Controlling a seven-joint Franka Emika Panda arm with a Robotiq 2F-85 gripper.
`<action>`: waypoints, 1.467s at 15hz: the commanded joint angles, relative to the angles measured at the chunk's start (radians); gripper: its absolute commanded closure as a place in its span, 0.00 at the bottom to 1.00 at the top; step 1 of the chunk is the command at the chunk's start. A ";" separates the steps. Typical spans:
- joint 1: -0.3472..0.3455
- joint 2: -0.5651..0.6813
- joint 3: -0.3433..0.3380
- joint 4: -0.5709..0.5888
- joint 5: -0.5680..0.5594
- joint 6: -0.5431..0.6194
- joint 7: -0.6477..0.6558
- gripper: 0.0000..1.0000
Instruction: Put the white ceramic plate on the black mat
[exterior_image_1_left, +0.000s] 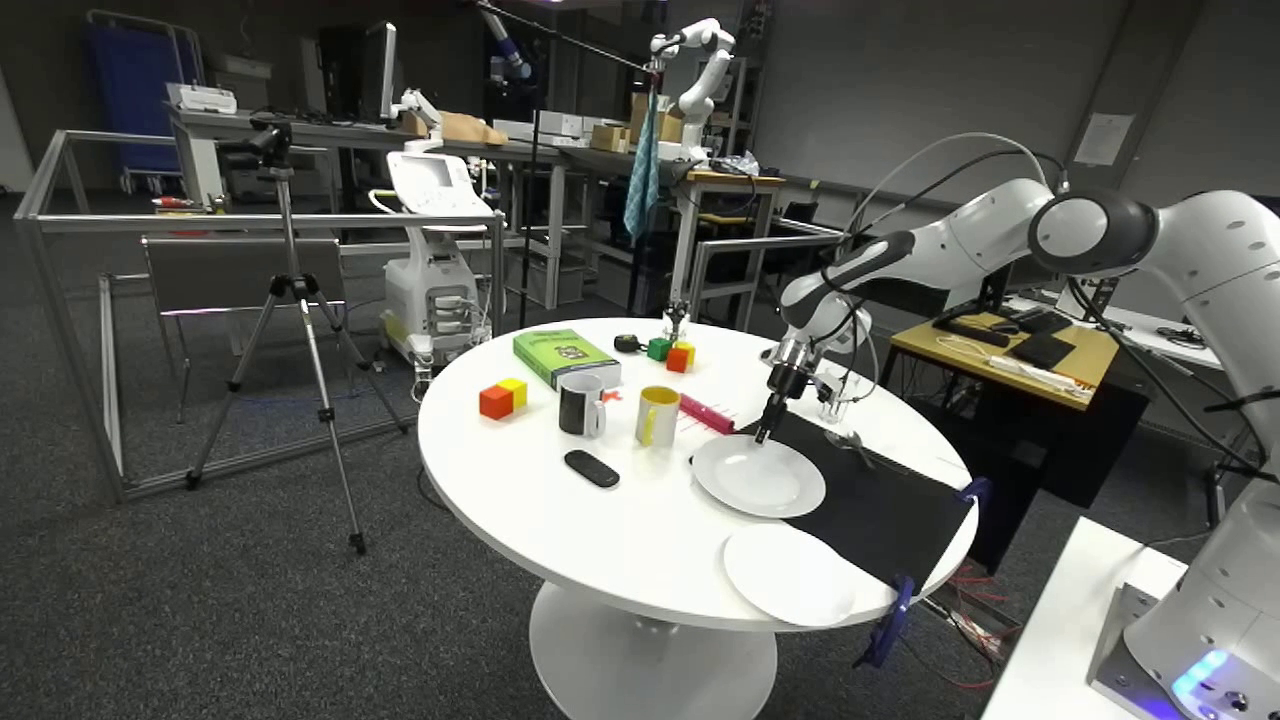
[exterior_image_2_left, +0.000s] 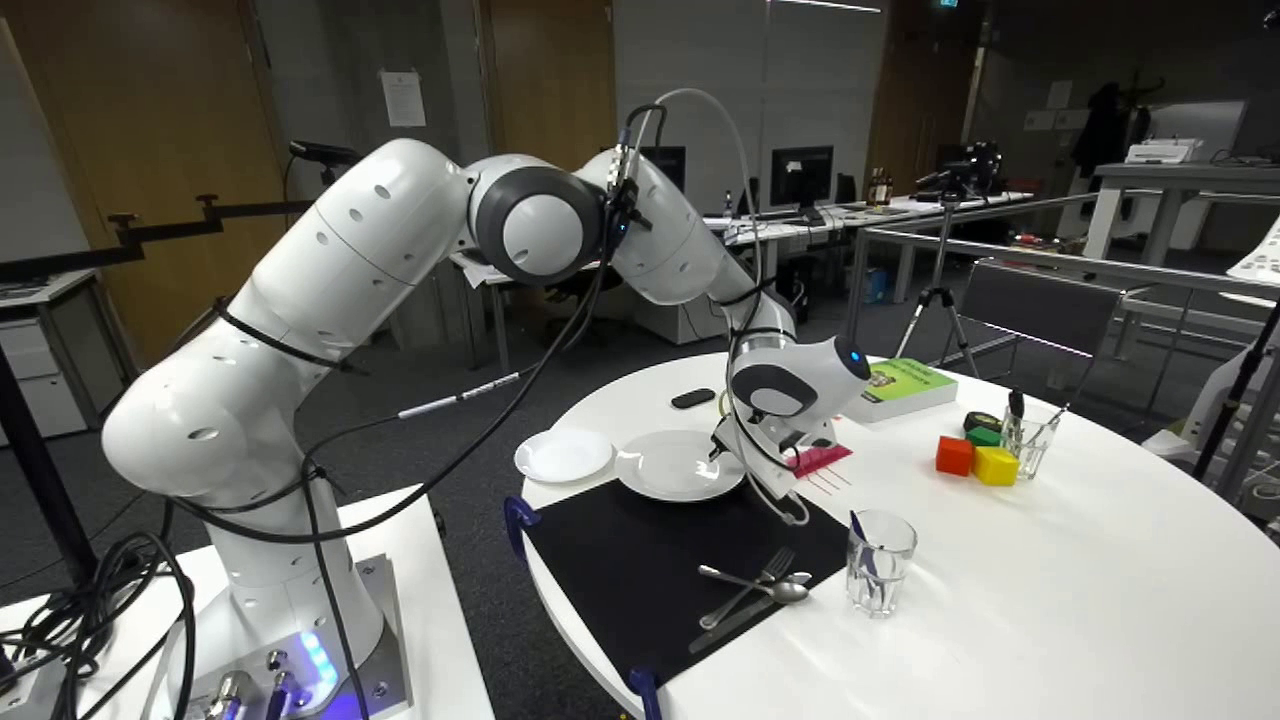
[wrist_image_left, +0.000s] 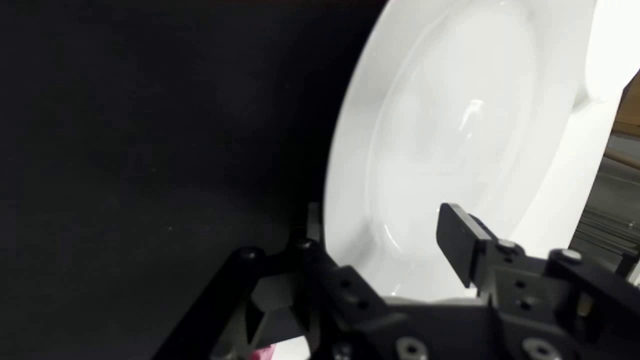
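White ceramic plate (exterior_image_1_left: 760, 478) lies across one edge of the black mat (exterior_image_2_left: 620, 570), partly over it and partly over the white table (exterior_image_1_left: 600, 525), so I'd call the job unfinished. It looks level to me. At its rim stands the gripper (wrist_image_left: 383, 225) with its fingers spread, clamped on nothing: in the wrist view one is outside the rim on the mat side, the other above the plate's hollow. That straddle seems meant for pinching the rim or nudging the plate inward. Just beside the plate lies a flatter white disc (exterior_image_1_left: 790, 575), near enough to be bumped. Blue clamps (exterior_image_1_left: 888, 625) sit at the mat's corners, presumably so that it won't slide. Towards the opposite edge, a spoon (exterior_image_2_left: 790, 592) and fork (exterior_image_2_left: 728, 608) cross beside a knife (exterior_image_2_left: 728, 628), perhaps laid as a place setting.
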 joint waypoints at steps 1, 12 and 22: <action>-0.015 0.024 0.017 0.047 -0.041 -0.041 0.041 0.66; -0.060 -0.004 0.045 0.056 -0.006 -0.083 0.029 0.95; -0.097 -0.062 0.058 0.035 0.095 -0.116 0.007 0.97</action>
